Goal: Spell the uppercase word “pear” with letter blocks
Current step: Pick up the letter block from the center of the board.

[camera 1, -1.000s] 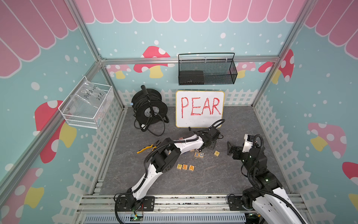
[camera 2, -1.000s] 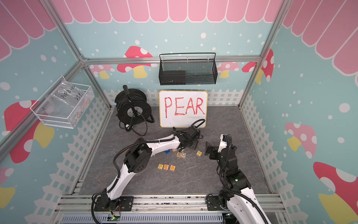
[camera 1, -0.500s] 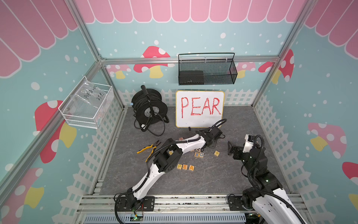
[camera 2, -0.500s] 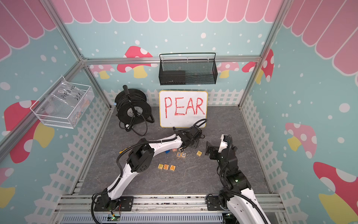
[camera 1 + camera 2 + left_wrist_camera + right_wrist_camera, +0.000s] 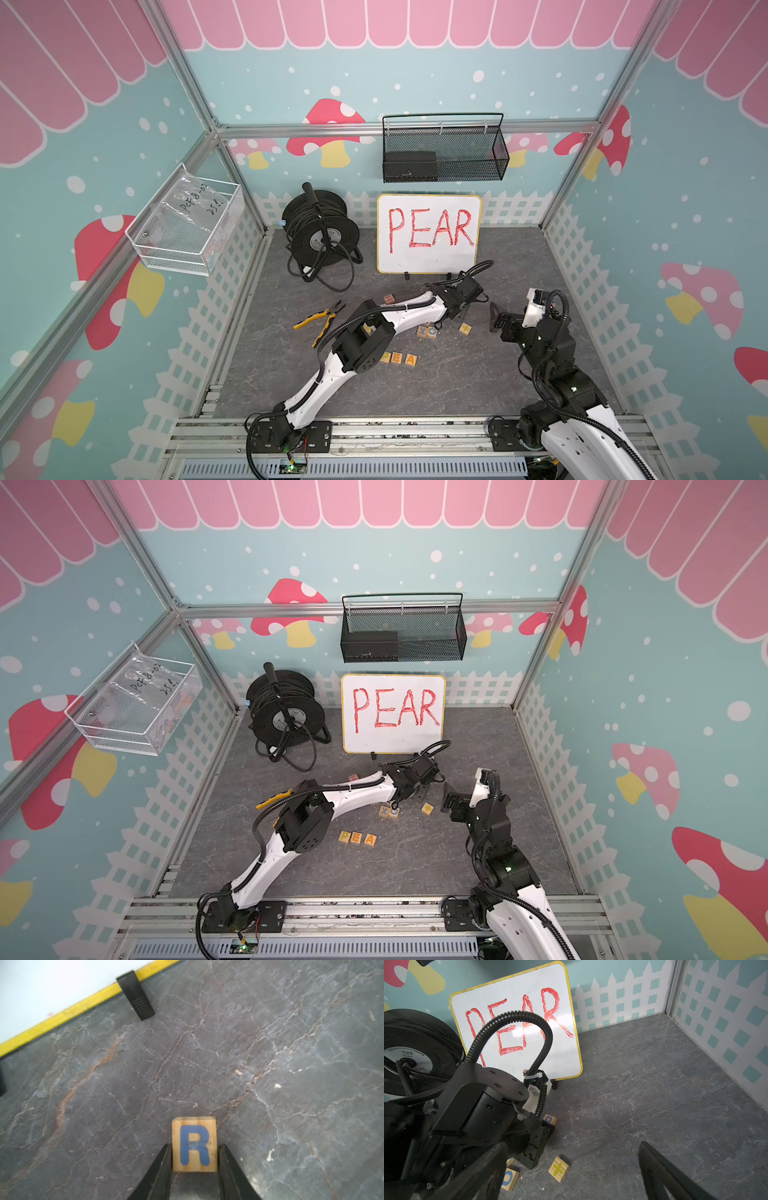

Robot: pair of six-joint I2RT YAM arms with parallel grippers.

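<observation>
While the P-E-A blocks [image 5: 398, 358] are sitting aligned, the left tool [image 5: 194, 1147] is closing on the remaining R block [image 5: 194, 1145]; the right tool [image 5: 572, 1144] is gaping empty.

The whiteboard [image 5: 428, 235] reads PEAR, a wooden block [image 5: 194, 1145] shows a blue R, and 3 blocks [image 5: 356, 838] spell PEA.

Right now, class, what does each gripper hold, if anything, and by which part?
The left gripper holds nothing yet, still closing on two opposite side faces of the R block; the right gripper stands open, holding nothing.
</observation>
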